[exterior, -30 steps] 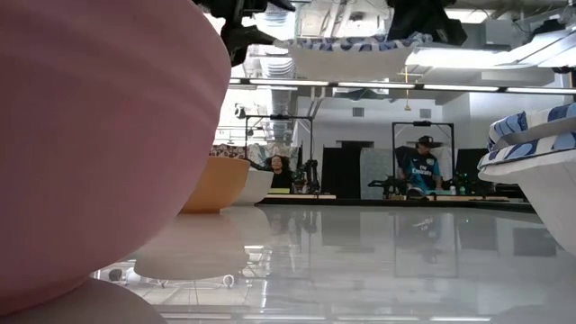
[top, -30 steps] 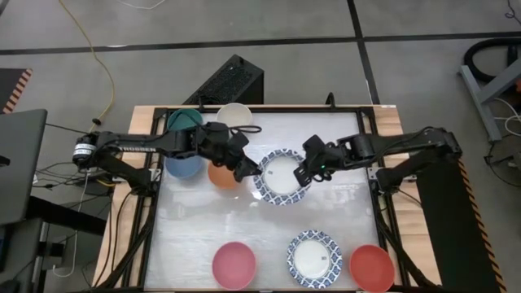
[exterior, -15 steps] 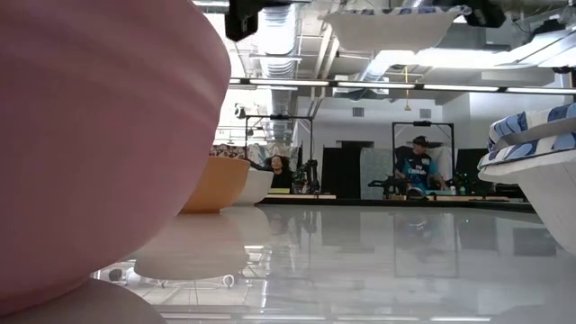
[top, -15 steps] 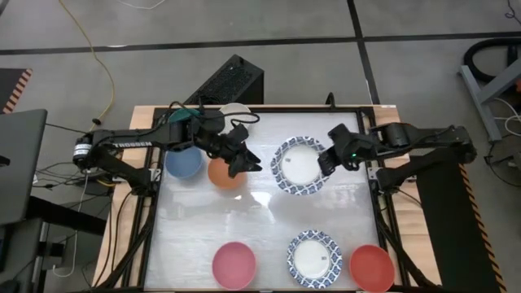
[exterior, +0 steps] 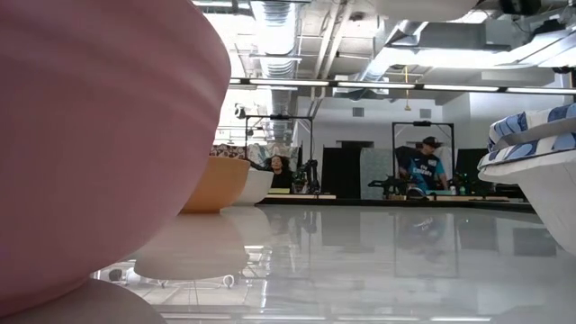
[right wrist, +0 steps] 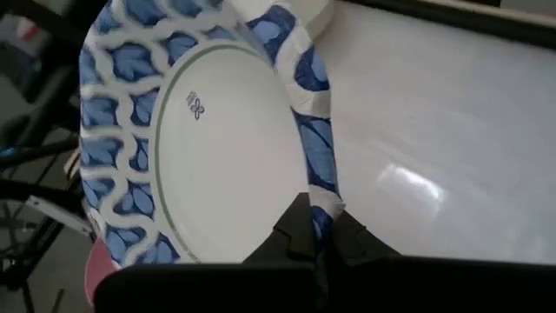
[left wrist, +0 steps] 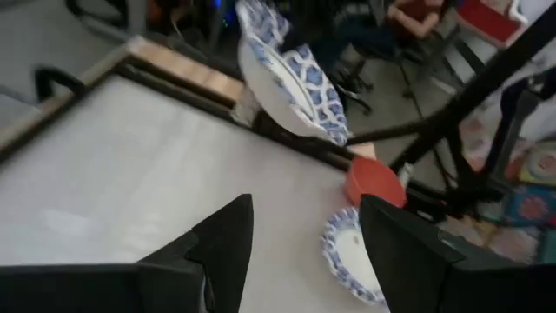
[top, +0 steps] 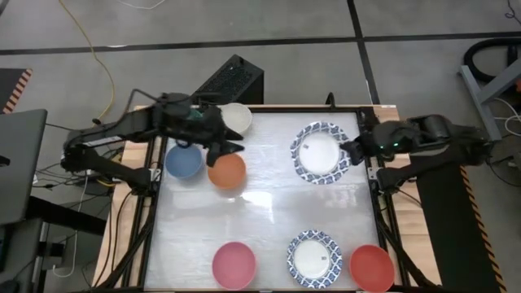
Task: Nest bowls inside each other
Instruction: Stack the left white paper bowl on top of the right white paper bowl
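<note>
— Status of nesting?

— Barely begun. Most bowls lying single on the counter (top: pixel 269 220): blue bowl (top: pixel 183 163) and orange bowl (top: pixel 227 171) side by side at the far left, cream-white bowl (top: pixel 237 119) just behind them; pink bowl (top: pixel 234 264), second patterned bowl (top: pixel 314 256) and red bowl (top: pixel 372 267) in a row along the near edge. No finished stack visible anywhere. Teal bowl not discernible, possibly hidden under the left arm.

— Bowl in hand?

— One patterned bowl (top: pixel 321 152) off the counter at the far right, held tilted. Right claw (right wrist: pixel 317 230) pinching its blue-and-white rim (right wrist: pixel 320 165), fingers pressed together on the edge.

— Left side?

— Left claw (left wrist: pixel 306 228) spread and empty, hovering over the far-left group, near the orange bowl.

— Remaining work?

— Nearly all of it, by judgement. Lifted patterned bowl yet to be set into another, the matching one on the near edge looking the natural partner. Then the plain bowls, well apart in two groups, still to be gathered and nested.
</note>
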Action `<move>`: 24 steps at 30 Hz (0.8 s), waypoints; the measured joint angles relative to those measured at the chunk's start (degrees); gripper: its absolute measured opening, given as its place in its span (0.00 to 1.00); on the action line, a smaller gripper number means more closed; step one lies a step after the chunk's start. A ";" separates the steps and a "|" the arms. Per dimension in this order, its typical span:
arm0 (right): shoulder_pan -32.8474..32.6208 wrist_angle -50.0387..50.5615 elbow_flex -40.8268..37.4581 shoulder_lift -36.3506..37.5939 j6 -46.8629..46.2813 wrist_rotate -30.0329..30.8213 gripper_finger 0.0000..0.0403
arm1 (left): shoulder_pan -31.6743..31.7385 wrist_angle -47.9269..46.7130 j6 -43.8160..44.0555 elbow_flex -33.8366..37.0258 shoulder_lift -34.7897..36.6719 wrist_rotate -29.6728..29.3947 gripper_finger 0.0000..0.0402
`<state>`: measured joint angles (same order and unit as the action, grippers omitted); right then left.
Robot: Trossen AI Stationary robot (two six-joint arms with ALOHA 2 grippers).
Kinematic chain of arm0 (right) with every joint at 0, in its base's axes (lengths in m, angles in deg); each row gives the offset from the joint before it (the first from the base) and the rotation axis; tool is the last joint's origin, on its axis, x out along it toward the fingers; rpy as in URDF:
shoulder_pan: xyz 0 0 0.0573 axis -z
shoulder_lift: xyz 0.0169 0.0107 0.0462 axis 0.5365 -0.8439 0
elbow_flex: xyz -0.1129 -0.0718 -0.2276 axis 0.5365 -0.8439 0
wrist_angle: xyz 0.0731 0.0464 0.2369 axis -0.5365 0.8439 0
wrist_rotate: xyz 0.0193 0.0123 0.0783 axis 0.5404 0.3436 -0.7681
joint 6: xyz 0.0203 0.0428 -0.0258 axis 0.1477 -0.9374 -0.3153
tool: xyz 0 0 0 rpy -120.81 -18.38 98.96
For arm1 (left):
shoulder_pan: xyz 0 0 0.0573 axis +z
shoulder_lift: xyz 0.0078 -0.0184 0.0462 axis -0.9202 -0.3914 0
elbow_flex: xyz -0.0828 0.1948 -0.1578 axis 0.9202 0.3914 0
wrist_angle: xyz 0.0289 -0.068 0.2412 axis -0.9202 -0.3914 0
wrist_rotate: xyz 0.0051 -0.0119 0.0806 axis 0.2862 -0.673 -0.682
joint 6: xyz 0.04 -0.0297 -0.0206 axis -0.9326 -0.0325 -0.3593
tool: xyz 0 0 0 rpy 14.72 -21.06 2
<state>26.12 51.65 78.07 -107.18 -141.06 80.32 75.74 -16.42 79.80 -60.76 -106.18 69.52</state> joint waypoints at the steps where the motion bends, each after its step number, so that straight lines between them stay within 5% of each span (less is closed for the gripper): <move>1: 0.00 0.76 0.00 0.71 1.20 0.01 0.02 | 0.00 -0.45 -0.47 -0.02 1.21 -0.67 0.50; 12: -0.02 6.95 -5.53 10.96 2.30 -3.13 0.02 | -0.53 -13.15 -0.29 -0.09 12.36 -10.78 0.50; 24: -0.05 -11.89 -24.54 21.53 -1.25 -11.60 0.02 | -2.39 -17.10 0.35 -0.04 15.95 -14.81 0.50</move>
<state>26.07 39.76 53.52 -85.65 -142.31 68.72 73.35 -33.52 80.14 -60.80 -90.23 54.70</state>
